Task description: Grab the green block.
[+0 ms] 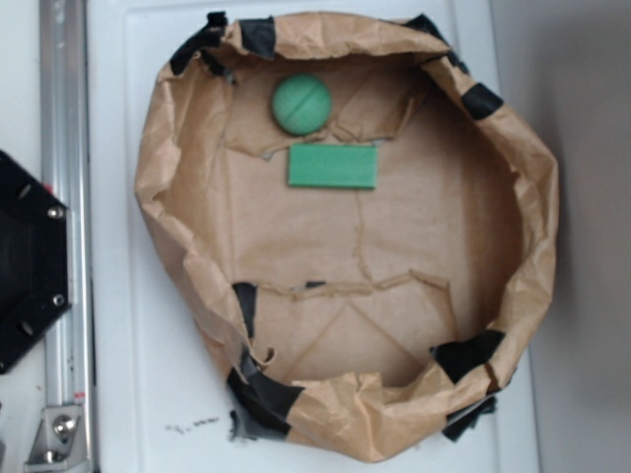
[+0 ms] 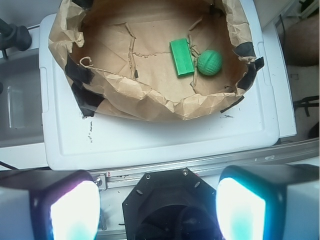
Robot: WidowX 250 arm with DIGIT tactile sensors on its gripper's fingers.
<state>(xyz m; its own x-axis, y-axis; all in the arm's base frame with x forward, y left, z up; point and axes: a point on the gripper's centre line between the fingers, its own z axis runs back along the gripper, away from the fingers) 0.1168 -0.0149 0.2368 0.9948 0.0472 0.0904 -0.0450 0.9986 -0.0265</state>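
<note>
Brown paper makes a big crumpled bowl with bits of black tape on its rim. It sits on a white bench.

Inside the bowl lies the green block. It is flat on the paper floor, near the far side of the bowl in the view from above. A round green piece sits just beside it, closer to the rim. The two look very close, but they do not touch.

The view from above shows no claw at all. It shows only a black base and a silver rail at the left edge.

The wrist view shows the claw. Its two fingers are at the bottom of the picture, glowing bright and set wide apart. Nothing is between them. Behind the gap you can see the black base.

In the wrist view the green block is far from the claw, up near the top, inside the paper bowl. The round green piece is just to its right. The white bench lies between the bowl and the claw.
</note>
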